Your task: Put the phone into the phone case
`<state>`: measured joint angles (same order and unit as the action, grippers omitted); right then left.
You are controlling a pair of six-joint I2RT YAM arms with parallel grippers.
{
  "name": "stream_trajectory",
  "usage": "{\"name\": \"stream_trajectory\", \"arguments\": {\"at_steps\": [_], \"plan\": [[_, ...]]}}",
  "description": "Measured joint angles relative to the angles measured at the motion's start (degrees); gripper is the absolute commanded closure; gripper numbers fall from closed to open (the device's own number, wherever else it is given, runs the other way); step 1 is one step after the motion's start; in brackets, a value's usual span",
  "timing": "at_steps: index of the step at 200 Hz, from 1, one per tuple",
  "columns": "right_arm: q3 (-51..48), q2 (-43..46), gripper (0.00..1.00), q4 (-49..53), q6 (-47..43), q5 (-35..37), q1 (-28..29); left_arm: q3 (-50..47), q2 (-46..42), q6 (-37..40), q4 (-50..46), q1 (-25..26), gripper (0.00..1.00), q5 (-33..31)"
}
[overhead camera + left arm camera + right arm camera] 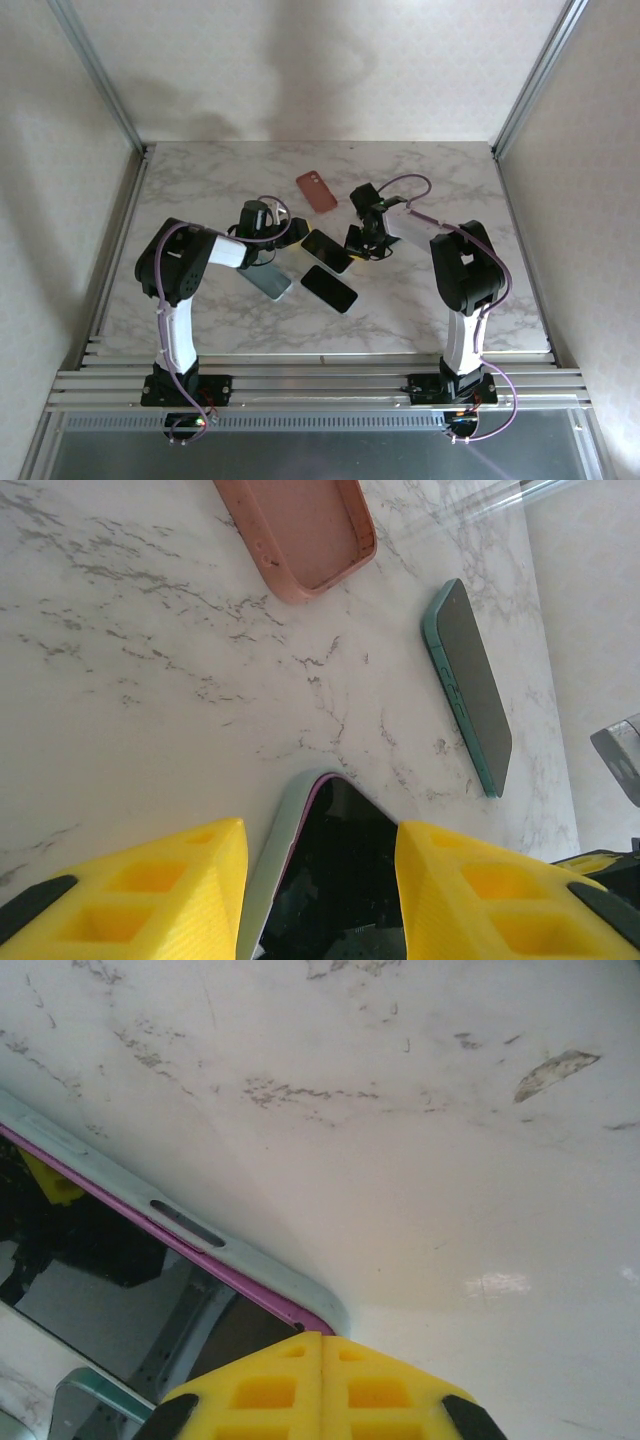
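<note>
My left hand (pixel 320 828) was part open at one corner of the phone (pixel 335 880), one yellow finger (pixel 160 890) on each side of that corner. The phone filled the gap between them. Its purple edge ran just inside the pale wall of the phone case (pixel 272 860). Whether it sat fully home I could not tell.

My right hand (pixel 322 1338) had its fingers pressed together with no gap, the tips at a corner of that same phone (pixel 130 1270). There the purple edge again lay against the case wall (pixel 100 1168) with its button slots.

From above, the phone (pixel 327 250) lay slantwise near the middle of the marble bench (pixel 200 180). My left hand (pixel 292 233) was at its 10 o'clock end and my right hand (pixel 358 243) at its 3 o'clock end.

A pink case (pixel 317 190) lay hollow side up at the phone's 12 o'clock, well apart. A second phone (pixel 329 288), teal-edged (pixel 475 680) and screen up, lay just beside it at 6 o'clock. A pale blue-green slab (pixel 268 277) rested at 8 o'clock, under my left forearm.
</note>
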<state>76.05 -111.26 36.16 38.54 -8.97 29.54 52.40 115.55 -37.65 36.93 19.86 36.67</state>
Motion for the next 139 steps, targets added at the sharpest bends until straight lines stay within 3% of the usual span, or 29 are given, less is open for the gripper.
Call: {"name": "stream_trajectory", "arguments": {"at_steps": [139], "plan": [[-6.82,3.06,0.97,-9.01,3.21,-0.44,0.28,-1.79,-0.79,-0.07,1.44,0.63,0.59,-0.66]]}}
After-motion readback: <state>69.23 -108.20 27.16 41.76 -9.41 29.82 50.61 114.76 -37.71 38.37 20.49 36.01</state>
